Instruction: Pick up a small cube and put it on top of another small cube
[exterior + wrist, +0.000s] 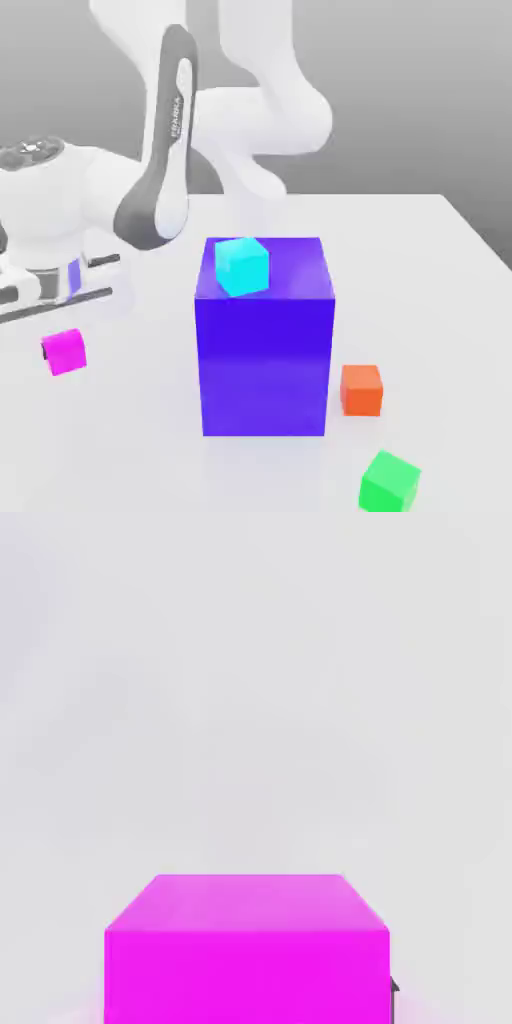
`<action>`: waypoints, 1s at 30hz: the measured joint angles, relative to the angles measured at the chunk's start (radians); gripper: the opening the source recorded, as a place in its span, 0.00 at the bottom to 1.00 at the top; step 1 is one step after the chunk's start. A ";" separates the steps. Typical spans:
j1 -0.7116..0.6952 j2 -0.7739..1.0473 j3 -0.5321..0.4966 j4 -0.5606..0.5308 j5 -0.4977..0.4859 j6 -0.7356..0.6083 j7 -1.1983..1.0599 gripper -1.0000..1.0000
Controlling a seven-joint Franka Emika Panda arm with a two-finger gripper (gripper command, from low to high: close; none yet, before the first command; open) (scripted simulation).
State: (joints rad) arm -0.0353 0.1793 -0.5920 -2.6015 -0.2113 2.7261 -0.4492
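Held above smooth white table [440, 260], glossy magenta small cube [64, 351]; gripper seemingly closed on it

A large block [264, 345] stands at the centre of the table [440, 260], with a small cube [243, 265] sitting on its top, toward the exterior view's left edge of that face. A second small cube [64, 352] is held in the gripper well off to the block's left in the exterior view. Just beside the block's lower right corner lies a third cube [361, 389], and a fourth [389, 482] sits nearer the camera, to the right of the block.
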 joint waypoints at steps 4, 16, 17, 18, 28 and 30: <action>0.044 0.067 0.049 0.115 -0.112 -0.068 -0.157 0.00; 0.208 0.219 0.204 0.405 -0.344 -0.219 -0.511 0.00; 0.221 0.211 0.217 0.402 -0.327 -0.224 -0.491 0.00; 0.233 0.202 0.230 0.397 -0.308 -0.227 -0.468 0.00; 0.334 0.105 0.355 0.321 -0.081 -0.223 -0.213 0.00; 0.353 0.086 0.380 0.304 -0.031 -0.216 -0.163 0.00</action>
State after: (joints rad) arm 0.3174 0.2653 -0.2120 -2.2973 -0.2423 2.5106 -0.6125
